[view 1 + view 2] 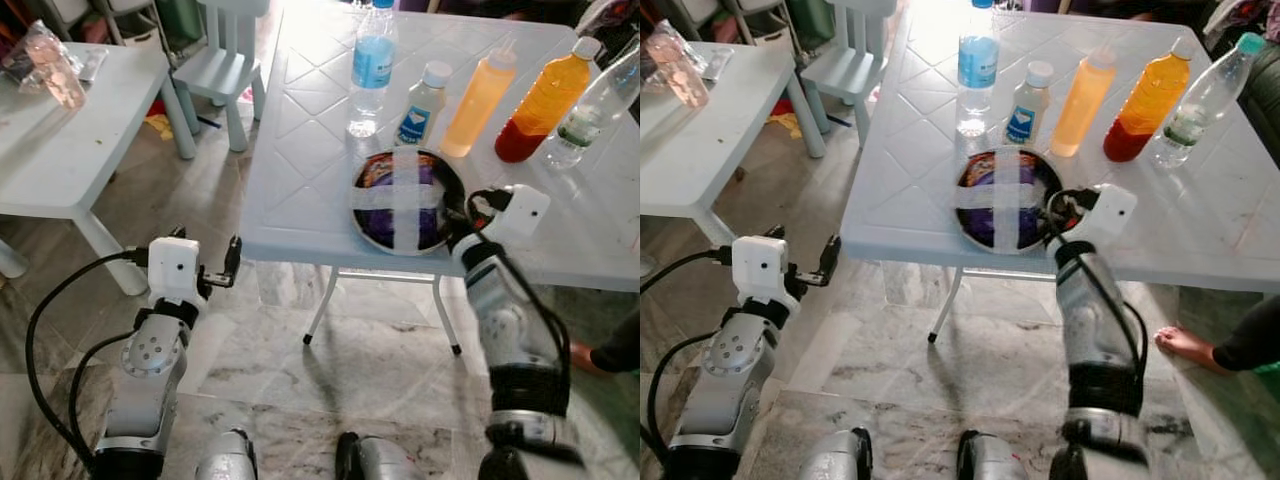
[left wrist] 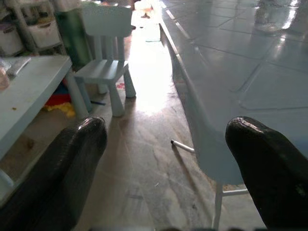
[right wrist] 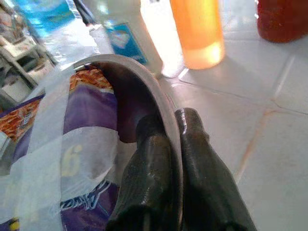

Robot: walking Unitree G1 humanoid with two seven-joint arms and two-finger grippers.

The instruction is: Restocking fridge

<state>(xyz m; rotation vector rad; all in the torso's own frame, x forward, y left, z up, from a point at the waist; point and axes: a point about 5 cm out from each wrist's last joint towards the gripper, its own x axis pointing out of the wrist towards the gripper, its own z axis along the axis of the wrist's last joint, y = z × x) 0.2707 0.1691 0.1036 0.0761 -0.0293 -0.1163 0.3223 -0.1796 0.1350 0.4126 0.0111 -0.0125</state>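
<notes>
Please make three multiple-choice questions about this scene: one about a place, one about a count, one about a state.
1. Where is the taped bowl?
A. near the table's front edge
B. on the chair
C. on the floor

2. How many bottles stand behind it?
A. two
B. five
C. eight

3. What is the right gripper doing?
A. hanging open
B. pinching the bowl's rim
C. holding a bottle

Answers: 1 A, it sits on the white table by its near edge. 2 B, five stand in a row. 3 B, its fingers close on the rim.

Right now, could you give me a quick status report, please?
Right tool shut on the taped bowl's rim. Left tool open, idle beside the white table. Bottles stand just behind the bowl.
</notes>
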